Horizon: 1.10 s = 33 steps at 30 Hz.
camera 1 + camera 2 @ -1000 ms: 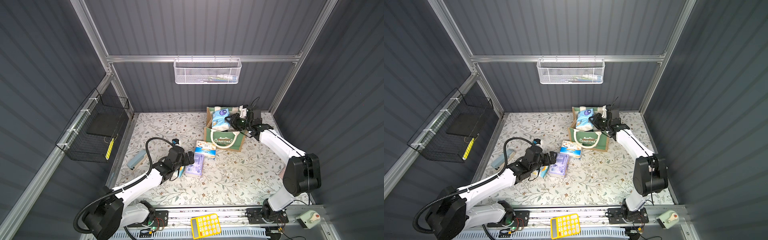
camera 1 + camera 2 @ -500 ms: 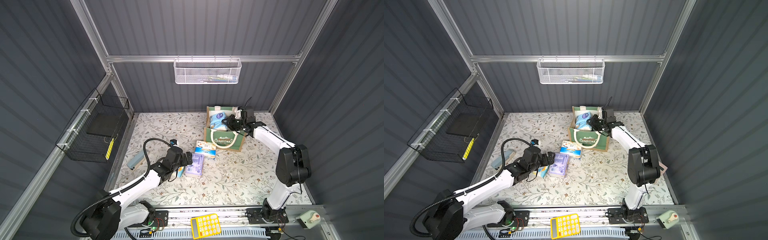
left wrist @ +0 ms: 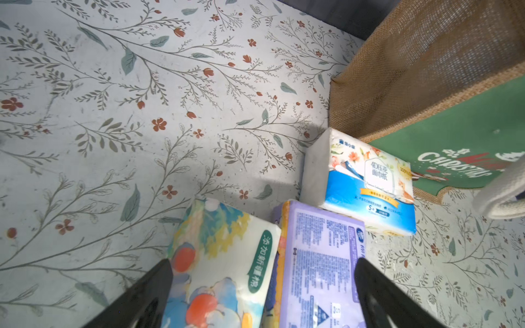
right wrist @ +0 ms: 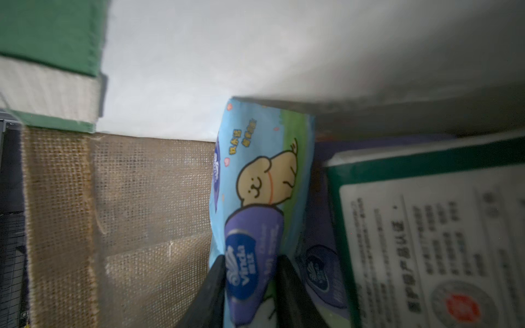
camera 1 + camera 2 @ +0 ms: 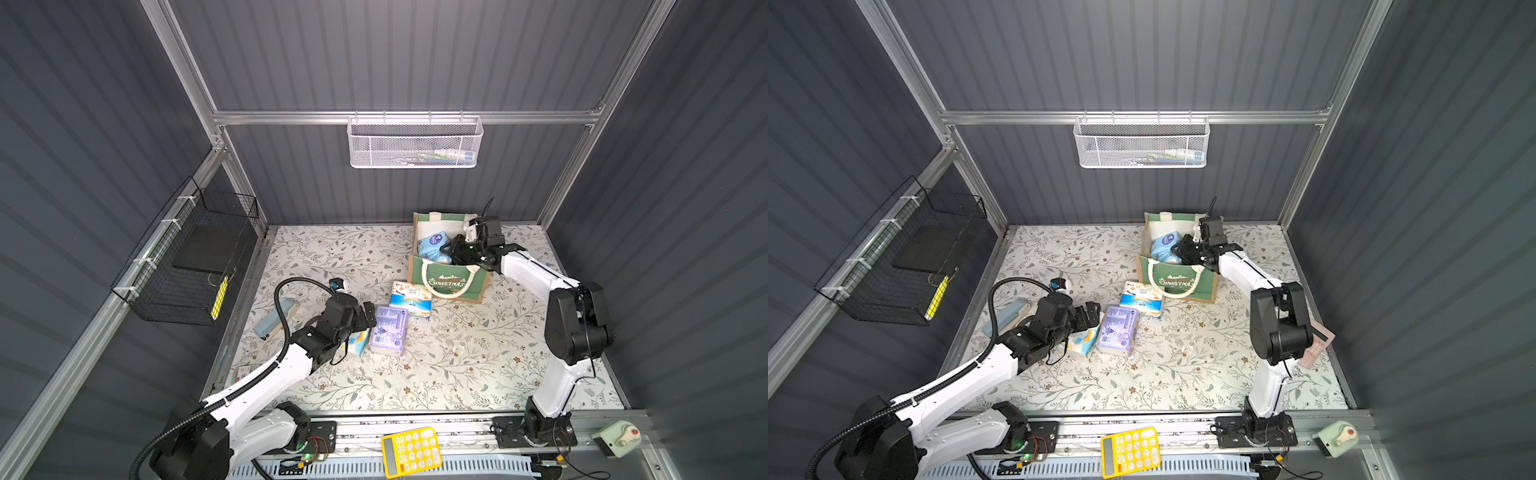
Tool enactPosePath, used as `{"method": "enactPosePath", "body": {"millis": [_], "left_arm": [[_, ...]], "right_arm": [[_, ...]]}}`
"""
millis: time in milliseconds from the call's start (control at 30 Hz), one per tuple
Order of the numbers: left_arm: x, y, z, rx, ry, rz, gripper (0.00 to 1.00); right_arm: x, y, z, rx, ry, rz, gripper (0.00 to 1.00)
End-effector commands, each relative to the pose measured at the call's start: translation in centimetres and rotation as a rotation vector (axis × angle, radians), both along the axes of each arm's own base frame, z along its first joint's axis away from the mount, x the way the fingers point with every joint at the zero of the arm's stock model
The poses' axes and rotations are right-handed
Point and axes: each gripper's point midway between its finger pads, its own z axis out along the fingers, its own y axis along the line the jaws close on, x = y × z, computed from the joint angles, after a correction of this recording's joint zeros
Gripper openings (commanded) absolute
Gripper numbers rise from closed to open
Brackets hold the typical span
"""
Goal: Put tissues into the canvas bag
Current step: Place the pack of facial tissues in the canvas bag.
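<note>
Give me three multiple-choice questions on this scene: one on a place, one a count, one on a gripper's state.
1. Where is the light blue pack? A. in the canvas bag B. in the mesh basket C. by the yellow calculator
2. How many tissue packs lie on the table? A. one B. three C. five
3. The left gripper is A. shut on a pack B. open C. out of view
1 A: it stands inside the bag. 2 B: white-blue-orange pack, lavender pack, cartoon-printed pack. 3 B: its jaws stand wide over two packs.
</note>
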Motion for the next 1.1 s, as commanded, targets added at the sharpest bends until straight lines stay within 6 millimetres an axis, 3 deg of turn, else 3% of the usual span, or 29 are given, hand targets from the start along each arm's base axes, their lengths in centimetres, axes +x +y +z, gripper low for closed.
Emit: {"method": "enactPosePath", "body": {"millis": [0,100,267,567,767,1067], "left_arm": [[-0.6,1.5,-0.6,0.045,0.020,0.027,1.00],[-0.7,1.1,-0.4,0.029,0.021,0.010,1.00],[-0.8,-0.7,-0.7,0.008,0.043,-0.084,1.00],[-1.0,-3.4,-1.2,-0.058,0.092,-0.186,1.00],[-1.8,-4.4,-0.8,-0.068,0.086,-0.226,0.98],[-3.3,-7.4,-1.8,-0.031,0.117,-0.319,0.94]], "right_arm": [[-0.2,0.6,0.7,-0.007,-0.017,0.045,0.38],[0.2,-0.4,1.9,0.017,-0.057,0.024,0.48],[0.3,-1.9,5.9,0.025,-0.181,-0.010,0.63],[-2.0,-2.9,12.2,-0.017,-0.342,-0.003,0.87],[-4.9,-3.5,15.5,-0.026,-0.467,0.007,0.91],[-10.1,-4.6,17.2,-0.114,-0.621,0.063,0.94]]}}
